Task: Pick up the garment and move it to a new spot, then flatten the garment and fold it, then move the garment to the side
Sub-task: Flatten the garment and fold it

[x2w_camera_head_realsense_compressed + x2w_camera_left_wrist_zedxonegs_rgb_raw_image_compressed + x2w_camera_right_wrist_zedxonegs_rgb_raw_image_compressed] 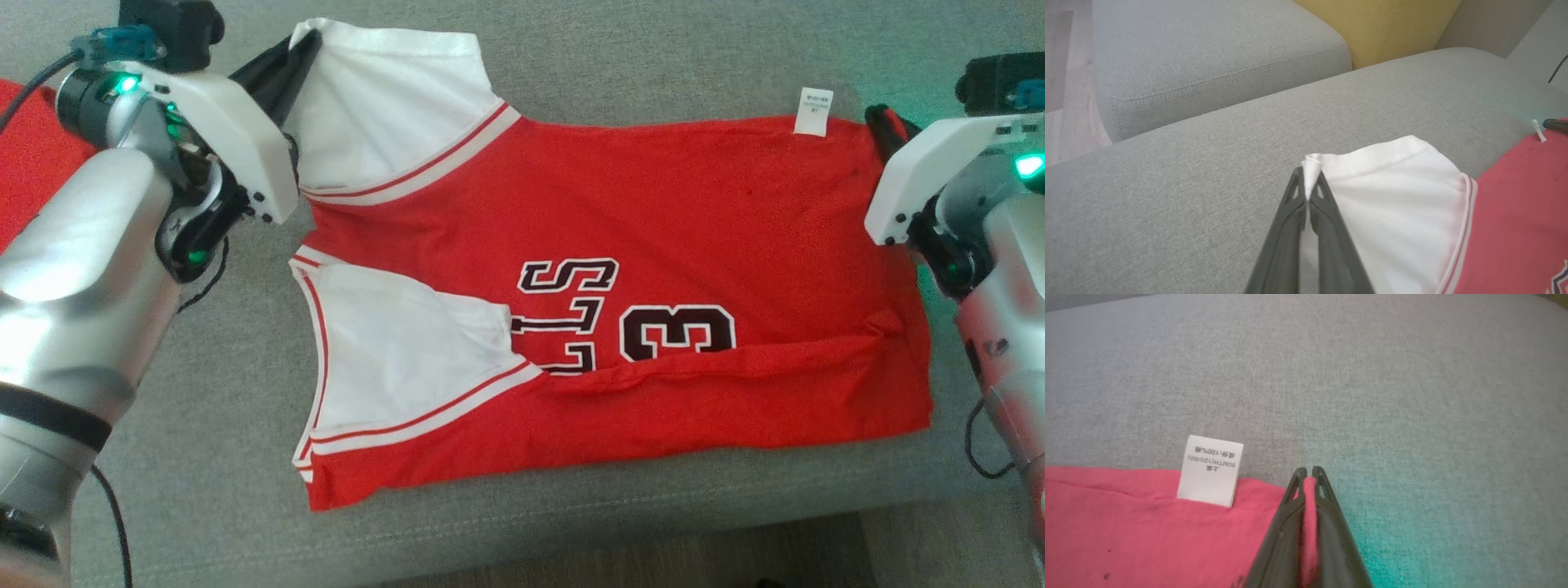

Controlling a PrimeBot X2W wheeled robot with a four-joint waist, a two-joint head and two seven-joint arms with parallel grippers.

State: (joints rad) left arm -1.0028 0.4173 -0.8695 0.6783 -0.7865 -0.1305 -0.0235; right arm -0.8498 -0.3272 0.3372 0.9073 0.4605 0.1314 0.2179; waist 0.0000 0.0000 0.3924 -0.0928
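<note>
Head view, garment (pixel 653 212): red jersey spread on the grey sofa seat (pixel 653 65), with the white sleeves to the left and the hem to the right. Near edge turned over in a long fold.
Head view, left hand (pixel 304 47): pinched shut on the far-left corner of the far white sleeve (pixel 392 98).
Head view, right hand (pixel 883 122): closed on the far-right hem corner.
Head view, reason: probably gripped at both far corners to pull the far edge taut, or to carry it over for a fold.
Head view, writing: large "3" and sideways letters ending in "S", partly tucked under the fold. Care tag (pixel 814 110) too small to read here.
Left wrist view, grip: fingers (pixel 1288 228) pressed together, a small tuft of white sleeve hem poking out at the tips. Yellow cushion (pixel 1380 28) far behind.
Right wrist view, grip: thin ridge of red cloth squeezed between closed fingers at the very corner, bare seat beyond.
Right wrist view, tag: upside down, just left of the hand. "100%" legible, plus what looks like "60MTH(120/60)"; other characters unclear.
</note>
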